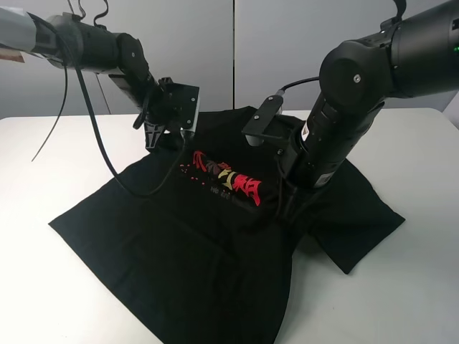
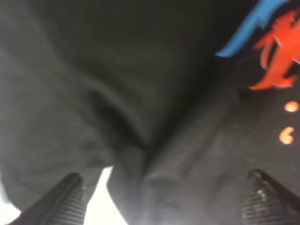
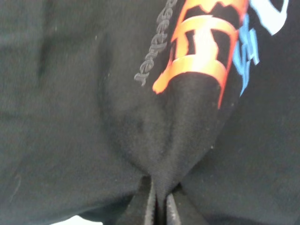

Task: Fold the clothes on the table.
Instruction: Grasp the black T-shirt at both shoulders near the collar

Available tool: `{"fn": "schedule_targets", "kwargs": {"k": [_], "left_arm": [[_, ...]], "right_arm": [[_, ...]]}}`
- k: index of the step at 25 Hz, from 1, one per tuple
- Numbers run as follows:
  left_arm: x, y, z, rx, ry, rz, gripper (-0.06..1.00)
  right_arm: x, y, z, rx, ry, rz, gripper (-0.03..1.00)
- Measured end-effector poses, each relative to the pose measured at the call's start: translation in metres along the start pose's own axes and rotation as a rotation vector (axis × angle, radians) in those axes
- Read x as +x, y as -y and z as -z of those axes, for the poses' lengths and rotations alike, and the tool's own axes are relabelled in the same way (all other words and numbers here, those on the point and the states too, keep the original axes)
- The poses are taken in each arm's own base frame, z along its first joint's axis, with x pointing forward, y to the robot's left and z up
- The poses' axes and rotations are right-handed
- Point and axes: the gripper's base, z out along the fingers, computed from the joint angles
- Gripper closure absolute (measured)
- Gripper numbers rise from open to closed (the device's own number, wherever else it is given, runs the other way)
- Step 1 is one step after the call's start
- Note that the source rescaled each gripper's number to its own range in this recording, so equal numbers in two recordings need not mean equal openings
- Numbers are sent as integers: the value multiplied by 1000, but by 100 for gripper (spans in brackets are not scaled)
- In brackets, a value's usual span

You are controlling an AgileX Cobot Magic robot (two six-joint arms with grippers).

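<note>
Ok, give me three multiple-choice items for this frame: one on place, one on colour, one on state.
1. Where does the right gripper pinch the T-shirt, relative to the print?
A. at the bottom hem
B. right beside it
C. on a sleeve end

2. What colour is the table?
A. white
B. brown
C. green

3. How does the left gripper stand?
A. shut on a sleeve
B. shut, empty
C. open over the fabric

Key: B, the pinched ridge runs into the print; A, bare white surface surrounds the T-shirt; C, its fingers stand wide apart.
</note>
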Motion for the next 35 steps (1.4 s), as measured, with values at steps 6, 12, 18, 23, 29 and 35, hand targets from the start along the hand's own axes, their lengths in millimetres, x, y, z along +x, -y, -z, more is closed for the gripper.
{"fn": "schedule_targets", "kwargs": {"k": [6,12,18,23,29,35], "left_arm": [[3,4,-21,7,-11,-33,17],[0,-7,-23,-12,-2,-31,17],[0,-7,-23,2,-2,-29,17],[0,-5,-23,30,-2,-19,17],[-1,-4,-23,38,2,-10,18],[-1,-3,-24,47,2,36,38]], "right_arm": [[-1,0,0,-2,16,-10,96],[-1,0,0,-2,16,-10,96],[-2,0,0,-4,18,-11,96],[-3,-3,0,-34,31,-22,96],[-4,-5,0,-54,44,-12,96],[-4,-6,0,-62,48,-20,96]]}}
